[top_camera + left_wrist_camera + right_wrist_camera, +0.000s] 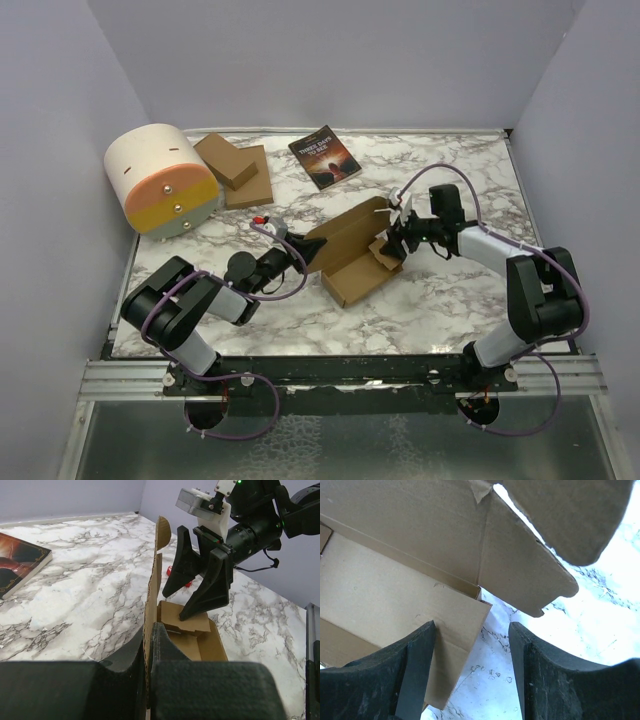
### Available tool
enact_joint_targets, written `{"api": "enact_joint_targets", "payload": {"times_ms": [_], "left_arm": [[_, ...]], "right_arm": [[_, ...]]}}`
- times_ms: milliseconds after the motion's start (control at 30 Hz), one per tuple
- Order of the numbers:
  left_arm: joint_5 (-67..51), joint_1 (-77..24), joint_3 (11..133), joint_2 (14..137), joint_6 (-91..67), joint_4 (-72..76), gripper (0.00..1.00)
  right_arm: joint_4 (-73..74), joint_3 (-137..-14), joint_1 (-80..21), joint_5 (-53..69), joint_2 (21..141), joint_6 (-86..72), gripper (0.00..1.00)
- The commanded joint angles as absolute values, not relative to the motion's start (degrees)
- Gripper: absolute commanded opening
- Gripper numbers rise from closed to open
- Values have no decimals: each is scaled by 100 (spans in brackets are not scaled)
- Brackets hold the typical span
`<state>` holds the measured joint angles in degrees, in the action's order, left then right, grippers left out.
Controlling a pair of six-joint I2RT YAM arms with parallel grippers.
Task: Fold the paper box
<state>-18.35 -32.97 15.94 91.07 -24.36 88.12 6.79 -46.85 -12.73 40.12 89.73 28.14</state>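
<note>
Half-formed brown cardboard paper box (pixel 350 262) lies mid-table on the white marble-patterned table (pixel 450 290). Left gripper (pixel 148 652) pinches its upright side wall (pixel 154 575); right gripper (pixel 397 238) is spread astride the end flap (pixel 184 621), holding nothing. Risk: the unheld flap springs back, or the pinched wall buckles.

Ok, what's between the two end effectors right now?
The paper box, in the top view: the left end effector is shut on its upright panel, and the right end effector, open, is at the opposite end flaps.
</note>
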Motion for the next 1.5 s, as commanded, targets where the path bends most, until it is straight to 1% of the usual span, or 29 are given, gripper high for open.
{"api": "enact_joint_targets", "payload": {"times_ms": [0, 100, 233, 333, 400, 500, 600, 667, 767, 900, 967, 1100, 1200, 1300, 1400, 1467], "left_arm": [[-1678, -3274, 1552, 8921, -2479, 10195, 0], [-1710, -3278, 1577, 8953, -2501, 10194, 0], [-1747, -3281, 1616, 9011, -2526, 10196, 0], [-1793, -3281, 1642, 9017, -2534, 10201, 0], [-1822, -3279, 1652, 9016, -2560, 10194, 0], [-1859, -3280, 1669, 9024, -2567, 10195, 0], [-1905, -3285, 1699, 9026, -2590, 10195, 0], [-1965, -3294, 1728, 9044, -2615, 10195, 0], [-2045, -3320, 1787, 9052, -2639, 10195, 0], [-2099, -3338, 1848, 9089, -2751, 10195, 0], [-2114, -3339, 1835, 9105, -2797, 10193, 8], [-2119, -3340, 1748, 9108, -2913, 10195, 27], [-2109, -3349, 1674, 9081, -3006, 10195, 37], [-2093, -3358, 1650, 9068, -3146, 10172, 42], [-2113, -3366, 1723, 9037, -3276, 9859, 44], [-2144, -3379, 1834, 8961, -3312, 9355, 44]], "right_arm": [[992, -4867, -1239, 4122, 9137, 2784, 60], [1074, -4849, -1239, 4124, 9199, 2844, 59], [1125, -4878, -1239, 4103, 9313, 2850, 55], [1163, -4918, -1239, 4055, 9441, 2835, 47], [1218, -4970, -1239, 4037, 9517, 2821, 39], [1283, -5028, -1239, 4065, 9573, 2826, 25], [1290, -5042, -1246, 4069, 9552, 2821, 9], [1292, -5064, -1246, 4028, 9523, 2815, 2], [1221, -5019, -1285, 3901, 9426, 2853, 1], [1143, -4947, -1330, 3832, 9323, 3033, 6], [1137, -4938, -1352, 3767, 9301, 3119, 8], [1038, -4881, -1386, 3548, 9209, 3173, 7], [916, -4841, -1412, 3378, 9168, 3135, 7], [843, -4802, -1460, 3246, 9117, 3121, 8], [813, -4767, -1538, 3167, 9097, 3148, 9], [821, -4770, -1591, 3109, 9121, 3191, 10]]}}
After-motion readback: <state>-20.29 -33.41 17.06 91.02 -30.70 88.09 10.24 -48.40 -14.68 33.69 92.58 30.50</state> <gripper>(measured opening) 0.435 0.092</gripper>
